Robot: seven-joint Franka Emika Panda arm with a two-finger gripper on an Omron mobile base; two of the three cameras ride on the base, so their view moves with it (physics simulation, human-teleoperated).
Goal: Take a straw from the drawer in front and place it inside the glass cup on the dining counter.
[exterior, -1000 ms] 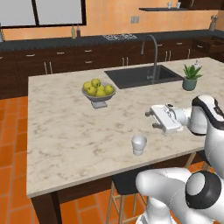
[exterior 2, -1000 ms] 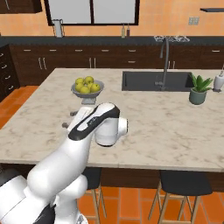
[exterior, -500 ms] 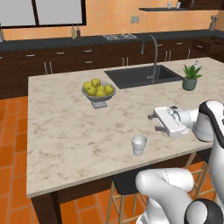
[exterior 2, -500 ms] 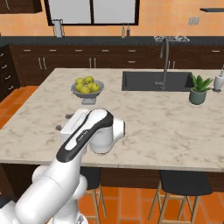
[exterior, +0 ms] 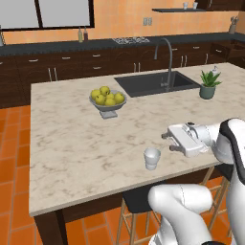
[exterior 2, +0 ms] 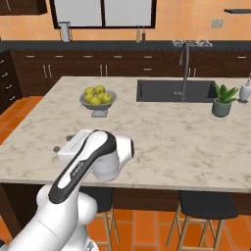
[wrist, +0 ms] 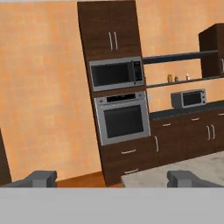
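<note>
The glass cup [exterior: 152, 158] stands upright near the front edge of the dining counter [exterior: 72, 139], a small whitish tumbler with nothing in it. My gripper [exterior: 168, 141] hovers well above the counter, a little right of the cup and apart from it, pointing left. In the right base view the gripper [exterior 2: 61, 147] sticks out past my forearm, which covers the cup. The hand view has both fingertips [wrist: 40, 178] wide apart, so the gripper [wrist: 112, 181] is open and holds nothing. The straw and the drawer are out of view.
A grey bowl of yellow-green fruit [exterior: 107, 99] sits mid-counter. The dark sink [exterior: 155, 82] with its faucet [exterior: 167, 57] and a potted plant [exterior: 208, 85] lie farther back. Stools [exterior 2: 201, 208] stand under the near edge. The hand camera faces a wall oven [wrist: 123, 120].
The hand has drifted slightly toward the counter's near edge while the arm's elbow swung and dropped. The cup has stayed put and the jaws have stayed wide.
</note>
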